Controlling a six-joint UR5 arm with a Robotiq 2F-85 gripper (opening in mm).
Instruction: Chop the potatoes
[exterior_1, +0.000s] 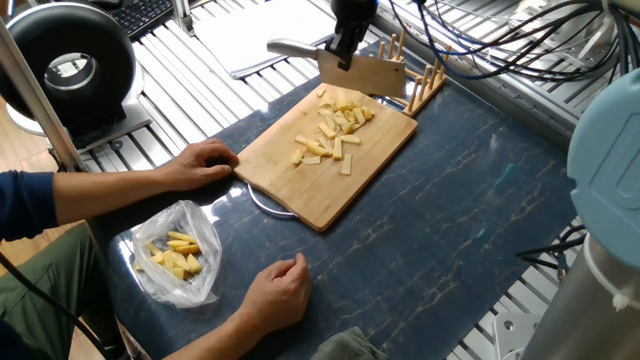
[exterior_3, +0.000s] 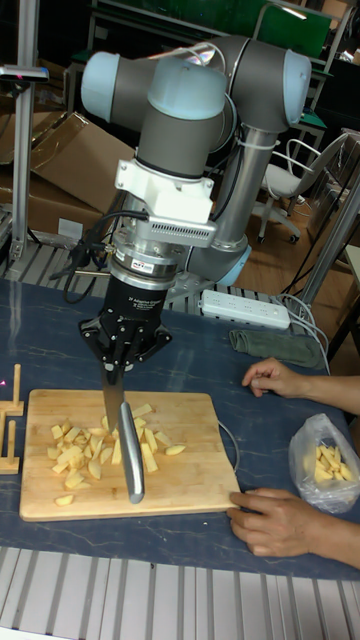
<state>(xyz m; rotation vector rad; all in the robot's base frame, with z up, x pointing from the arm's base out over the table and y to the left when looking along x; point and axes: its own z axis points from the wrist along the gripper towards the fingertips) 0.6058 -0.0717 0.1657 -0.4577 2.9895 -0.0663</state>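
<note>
Dark blue marbled matting covers the table (exterior_1: 470, 200), with metal slatted frames around it. On it lies a wooden cutting board (exterior_1: 300, 190), and the potatoes (exterior_1: 335, 130) sit on the board's far half as a loose scatter of pale yellow sticks and chunks, most bunched near the far corner, a few spread toward the middle.

Above that heap hangs a cleaver (exterior_1: 362, 70), blade held clear of the board, its handle pointing away toward the slats. The gripper (exterior_3: 118, 368) is closed on the cleaver; in the tall fixed view the knife runs down from between the black fingers over the potato pile. The grey and pale blue arm (exterior_3: 190, 110) rises behind it.

Just past the board's far corner stands a small wooden peg rack (exterior_1: 418, 75). A person's one hand (exterior_1: 205, 160) rests touching the board's near left edge; the other hand (exterior_1: 275, 290) lies on the mat, apart from the board. Beside it sits a clear plastic bag (exterior_1: 175, 255) holding more yellow pieces.
</note>
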